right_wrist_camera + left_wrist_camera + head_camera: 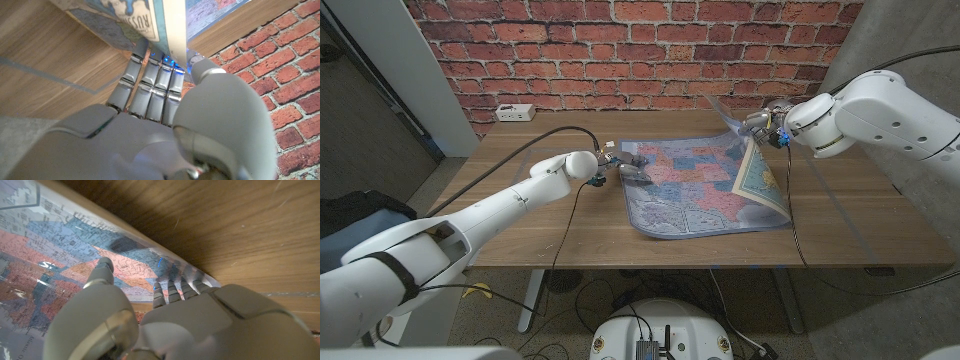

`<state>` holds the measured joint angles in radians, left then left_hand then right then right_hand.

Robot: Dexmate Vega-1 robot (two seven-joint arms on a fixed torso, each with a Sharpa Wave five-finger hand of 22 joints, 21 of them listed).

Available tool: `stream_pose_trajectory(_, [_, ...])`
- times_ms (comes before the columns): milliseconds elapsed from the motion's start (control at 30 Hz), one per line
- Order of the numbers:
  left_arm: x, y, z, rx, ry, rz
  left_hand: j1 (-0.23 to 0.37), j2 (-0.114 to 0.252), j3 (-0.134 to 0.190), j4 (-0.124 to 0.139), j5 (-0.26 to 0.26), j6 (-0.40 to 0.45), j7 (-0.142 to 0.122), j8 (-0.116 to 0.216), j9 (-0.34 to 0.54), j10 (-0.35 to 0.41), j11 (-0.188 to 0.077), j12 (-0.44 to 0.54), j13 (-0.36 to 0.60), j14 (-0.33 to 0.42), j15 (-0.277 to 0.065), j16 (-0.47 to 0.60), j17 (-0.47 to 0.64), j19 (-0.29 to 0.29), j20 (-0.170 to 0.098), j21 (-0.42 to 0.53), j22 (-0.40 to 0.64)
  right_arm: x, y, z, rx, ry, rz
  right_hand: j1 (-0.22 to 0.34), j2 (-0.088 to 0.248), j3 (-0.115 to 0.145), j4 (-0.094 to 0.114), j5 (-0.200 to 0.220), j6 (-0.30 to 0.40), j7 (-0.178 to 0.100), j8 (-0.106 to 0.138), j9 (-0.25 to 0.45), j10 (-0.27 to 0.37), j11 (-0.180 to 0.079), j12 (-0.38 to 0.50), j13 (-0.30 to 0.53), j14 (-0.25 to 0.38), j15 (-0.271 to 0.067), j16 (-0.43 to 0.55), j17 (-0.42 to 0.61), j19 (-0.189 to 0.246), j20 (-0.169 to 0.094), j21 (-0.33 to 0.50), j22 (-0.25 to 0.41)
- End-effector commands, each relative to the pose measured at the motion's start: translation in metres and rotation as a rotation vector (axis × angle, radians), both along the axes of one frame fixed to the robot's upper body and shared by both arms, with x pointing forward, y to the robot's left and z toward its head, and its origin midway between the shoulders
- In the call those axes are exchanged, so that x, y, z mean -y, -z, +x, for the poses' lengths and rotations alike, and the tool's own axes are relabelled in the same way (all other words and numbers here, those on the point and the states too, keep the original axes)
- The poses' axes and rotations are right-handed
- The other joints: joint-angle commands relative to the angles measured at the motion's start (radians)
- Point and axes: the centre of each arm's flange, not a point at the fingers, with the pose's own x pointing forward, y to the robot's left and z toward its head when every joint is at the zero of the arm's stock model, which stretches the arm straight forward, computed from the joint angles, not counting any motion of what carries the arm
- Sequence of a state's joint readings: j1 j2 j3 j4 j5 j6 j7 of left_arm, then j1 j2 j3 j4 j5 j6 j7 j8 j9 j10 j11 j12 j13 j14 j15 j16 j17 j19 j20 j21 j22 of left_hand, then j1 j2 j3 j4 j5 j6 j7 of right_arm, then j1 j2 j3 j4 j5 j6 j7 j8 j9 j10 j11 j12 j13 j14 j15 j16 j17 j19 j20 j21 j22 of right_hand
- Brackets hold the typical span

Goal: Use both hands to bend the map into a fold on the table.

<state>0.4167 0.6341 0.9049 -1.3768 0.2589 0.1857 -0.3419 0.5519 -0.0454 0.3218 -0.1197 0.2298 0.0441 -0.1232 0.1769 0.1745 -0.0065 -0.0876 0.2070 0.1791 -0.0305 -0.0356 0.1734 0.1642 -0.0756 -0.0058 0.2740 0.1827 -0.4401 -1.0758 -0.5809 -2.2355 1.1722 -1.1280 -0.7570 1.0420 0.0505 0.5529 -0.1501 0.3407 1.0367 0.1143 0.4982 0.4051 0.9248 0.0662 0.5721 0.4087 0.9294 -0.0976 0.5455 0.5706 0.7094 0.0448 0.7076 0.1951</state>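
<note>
Map [695, 185] spread on the wooden table [570, 230], colourful print up, near the middle and toward the robot's right. Right edge of the sheet lifted off the table and curled up and over, pale underside showing in the head view.

Right hand [763, 123] raised above the far right part of the table, gripping the lifted edge of the map. In the right wrist view, right hand [165, 100] seen from behind, fingers [150, 85] lined up under the sheet and thumb on the other side of it, the map [150, 20] pinched between them, brick wall [280, 75] behind.

Left hand [620, 165] low on the map's left edge, resting on the sheet and pressing it against the table. In the left wrist view, left hand [175, 320] with fingertips [172, 287] down at the map's border beside bare wood, thumb lying on the printed surface of the map [55, 265]. Nothing grasped in it as far as visible; hand fully open.

White power strip [515, 112] at the far left corner of the table, well apart from the map.
</note>
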Motion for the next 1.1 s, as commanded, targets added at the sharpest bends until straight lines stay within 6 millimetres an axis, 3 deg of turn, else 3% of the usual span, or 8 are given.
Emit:
stream_pose_trajectory(33, [-0.001, 0.002, -0.002, 0.0, -0.005, -0.002, 0.0, 0.007, -0.006, -0.002, -0.002, -0.008, -0.008, 0.0, 0.003, -0.01, -0.001, -0.003, 0.004, -0.005, -0.027, 0.005, 0.005, 0.057, 0.048, 0.007, 0.004, -0.025, 0.014, 0.023, -0.091, -0.458, 0.152, 0.005, 0.013, 0.014, -0.002, 0.009, -0.007, 0.0, -0.002, 0.023, -0.006, 0.0, -0.002, -0.003, 0.023, -0.004, -0.013, -0.007, 0.009, -0.003, 0.013, 0.0])
stream_pose_trajectory(400, [0.0, 0.003, -0.006, 0.0, -0.008, -0.001, 0.001, 0.007, -0.009, -0.001, -0.002, -0.013, -0.009, 0.0, 0.003, -0.013, -0.002, -0.005, 0.004, -0.006, -0.027, 0.005, 0.005, 0.058, 0.048, 0.004, 0.004, -0.048, 0.022, 0.036, -0.153, -0.64, 0.207, 0.0, 0.012, 0.022, -0.006, 0.013, -0.003, 0.007, -0.001, 0.025, 0.001, 0.005, 0.001, -0.011, 0.038, 0.003, -0.029, -0.012, 0.016, -0.002, 0.028, -0.001])
stream_pose_trajectory(467, [0.0, 0.004, -0.006, 0.0, -0.008, 0.0, 0.001, 0.008, -0.01, -0.001, -0.002, -0.013, -0.008, 0.001, 0.003, -0.014, -0.001, -0.005, 0.004, -0.006, -0.027, 0.005, 0.005, 0.058, 0.048, 0.004, 0.004, -0.052, 0.022, 0.036, -0.16, -0.649, 0.199, -0.001, 0.013, 0.023, -0.007, 0.013, -0.004, 0.006, -0.001, 0.026, 0.0, -0.002, 0.001, -0.012, 0.04, 0.002, -0.03, -0.009, 0.017, -0.001, 0.031, -0.002])
stream_pose_trajectory(767, [0.0, 0.005, -0.01, 0.004, -0.01, 0.0, 0.002, 0.008, -0.013, -0.001, -0.002, -0.018, -0.01, 0.001, 0.003, -0.016, -0.002, -0.007, 0.004, -0.008, -0.027, 0.004, 0.005, 0.058, 0.048, 0.001, 0.004, -0.073, 0.022, 0.033, -0.174, -0.698, 0.167, -0.004, 0.011, 0.026, -0.009, 0.015, -0.006, 0.008, -0.002, 0.028, 0.002, 0.011, 0.006, -0.012, 0.047, 0.002, -0.038, -0.006, 0.018, 0.0, 0.041, -0.003])
stream_pose_trajectory(833, [0.001, 0.005, -0.011, 0.004, -0.009, -0.001, 0.002, 0.009, -0.014, -0.001, -0.002, -0.019, -0.009, 0.001, 0.003, -0.017, -0.002, -0.007, 0.004, -0.008, -0.027, 0.004, 0.005, 0.059, 0.048, 0.0, 0.004, -0.077, 0.023, 0.033, -0.162, -0.699, 0.169, -0.006, 0.012, 0.024, -0.008, 0.015, -0.006, 0.006, -0.003, 0.027, -0.003, 0.001, 0.005, -0.013, 0.048, 0.003, -0.038, -0.002, 0.017, 0.0, 0.043, -0.003])
stream_pose_trajectory(1100, [-0.001, 0.007, -0.015, 0.007, -0.011, -0.006, 0.002, 0.01, -0.016, -0.001, -0.002, -0.02, -0.009, 0.002, 0.003, -0.02, -0.001, -0.008, 0.004, -0.009, -0.027, 0.004, 0.005, 0.059, 0.048, -0.002, 0.004, -0.084, 0.028, 0.041, -0.127, -0.663, 0.232, -0.006, 0.016, 0.019, -0.01, 0.011, -0.009, 0.004, -0.01, 0.019, -0.018, 0.005, 0.001, -0.016, 0.039, 0.003, -0.045, 0.005, 0.012, -0.002, 0.05, -0.003])
